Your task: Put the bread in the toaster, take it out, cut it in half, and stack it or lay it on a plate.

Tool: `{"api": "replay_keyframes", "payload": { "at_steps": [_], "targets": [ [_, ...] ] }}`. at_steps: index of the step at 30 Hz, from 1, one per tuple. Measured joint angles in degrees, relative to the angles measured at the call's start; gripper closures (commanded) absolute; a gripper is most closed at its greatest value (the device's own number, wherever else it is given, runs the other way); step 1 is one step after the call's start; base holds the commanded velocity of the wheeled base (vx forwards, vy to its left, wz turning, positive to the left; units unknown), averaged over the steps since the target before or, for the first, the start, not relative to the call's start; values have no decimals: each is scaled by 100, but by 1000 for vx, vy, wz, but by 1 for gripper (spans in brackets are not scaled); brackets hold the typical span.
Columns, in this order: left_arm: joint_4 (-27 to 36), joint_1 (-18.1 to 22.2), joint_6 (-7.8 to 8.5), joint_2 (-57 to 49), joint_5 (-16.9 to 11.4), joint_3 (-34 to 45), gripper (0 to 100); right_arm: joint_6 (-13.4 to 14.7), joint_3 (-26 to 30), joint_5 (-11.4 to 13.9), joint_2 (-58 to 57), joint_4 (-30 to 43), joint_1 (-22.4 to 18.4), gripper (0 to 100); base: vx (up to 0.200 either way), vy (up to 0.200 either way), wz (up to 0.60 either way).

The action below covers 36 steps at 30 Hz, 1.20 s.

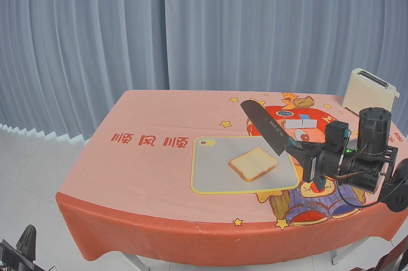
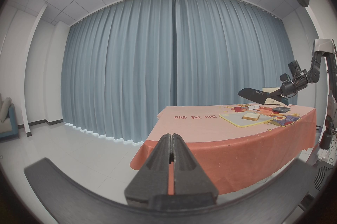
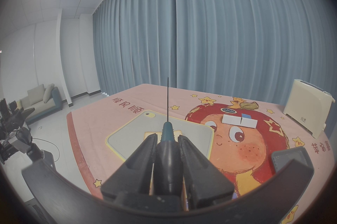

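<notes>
Right gripper (image 3: pixel 167 139) is clamped on the handle of the knife (image 1: pixel 265 126). The blade is held raised over the far right part of the cutting board (image 1: pixel 212 176), with its long axis directed away from the robot and to the left. The bread (image 1: pixel 253 163) is laid flat on the board, below the blade and in line with it. A single uncut slice is shown, pale-faced with a tan crust. The left gripper (image 2: pixel 171 140) is pressed together, low and well apart from the table.

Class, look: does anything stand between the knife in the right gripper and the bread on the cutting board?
Nothing visible does. The knife hangs in air above the cutting board, whose bread slice lies uncovered.
</notes>
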Motion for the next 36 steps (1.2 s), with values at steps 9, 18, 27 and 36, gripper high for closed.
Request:
{"api": "replay_keyframes", "payload": {
  "at_steps": [9, 18, 27, 36],
  "targets": [
    [0, 0, 1, 0, 0, 0, 100, 0, -2, 0, -28, -21, -16, 100, 0, 0, 0],
    [0, -5, -2, 0, 0, 0, 100, -5, 6, 0, -30, -21, -9, 100, 0, 0, 0],
    [2, 0, 0, 0, -7, 0, 100, -10, 17, 0, -101, -21, -11, 100, 0, 0, 0],
    [-16, 0, 1, 0, -7, 0, 100, -16, 6, 0, -123, -22, -9, 100, 0, 0, 0]
  ]
}}
